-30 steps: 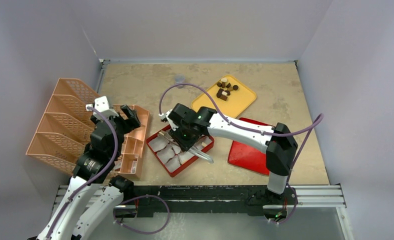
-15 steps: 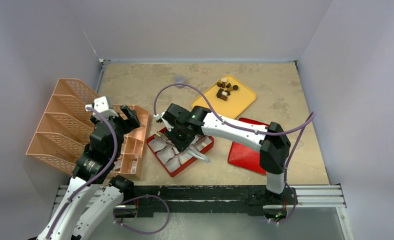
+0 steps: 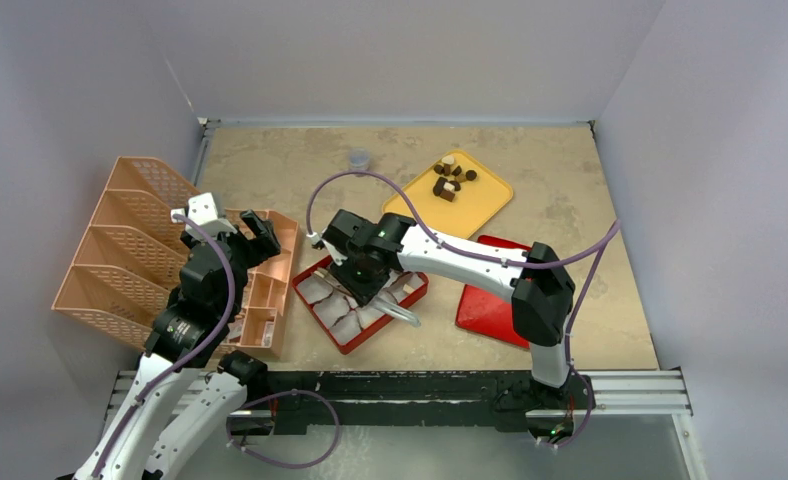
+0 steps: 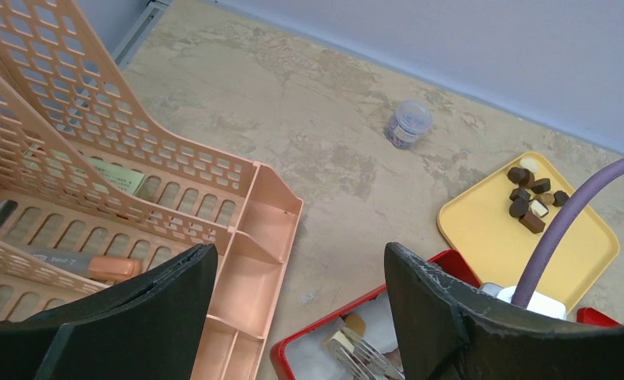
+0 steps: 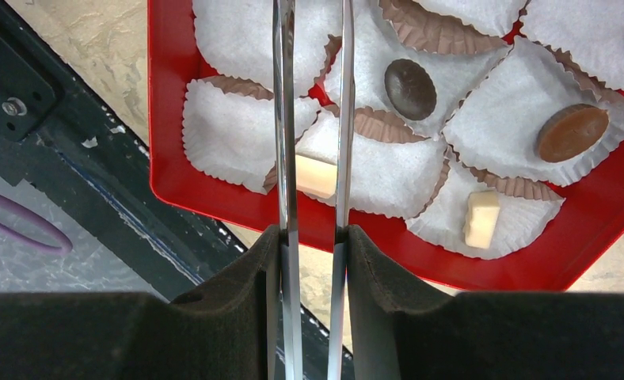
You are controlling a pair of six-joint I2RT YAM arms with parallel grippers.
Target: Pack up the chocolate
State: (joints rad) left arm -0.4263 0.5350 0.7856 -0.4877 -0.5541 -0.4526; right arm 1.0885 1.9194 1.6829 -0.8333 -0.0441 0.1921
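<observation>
Gripping hand: the right hand (image 5: 313, 237) is clamping metal tongs (image 5: 283, 119) between its pads.
Tongs: the tips are straddling a cream chocolate piece (image 5: 315, 176) just ahead of the hand, in a paper cup (image 5: 237, 134) inside the red box (image 5: 162, 119).
Left hand: the left hand (image 4: 297, 269) is hovering with its fingers wide apart, over the peach organizer (image 4: 269, 206).
Loose chocolate: the loose chocolate (image 4: 530, 202) is lying on the yellow tray (image 4: 491, 237), well beyond the left hand.

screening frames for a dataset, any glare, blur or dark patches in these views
Top external: even soft light, faint shadows, no blur. Left wrist: left end effector is a dark, featureless foreground; yellow tray behind is sharp. Right wrist: glare streaks along the metal tongs; chocolate is crisp.
</observation>
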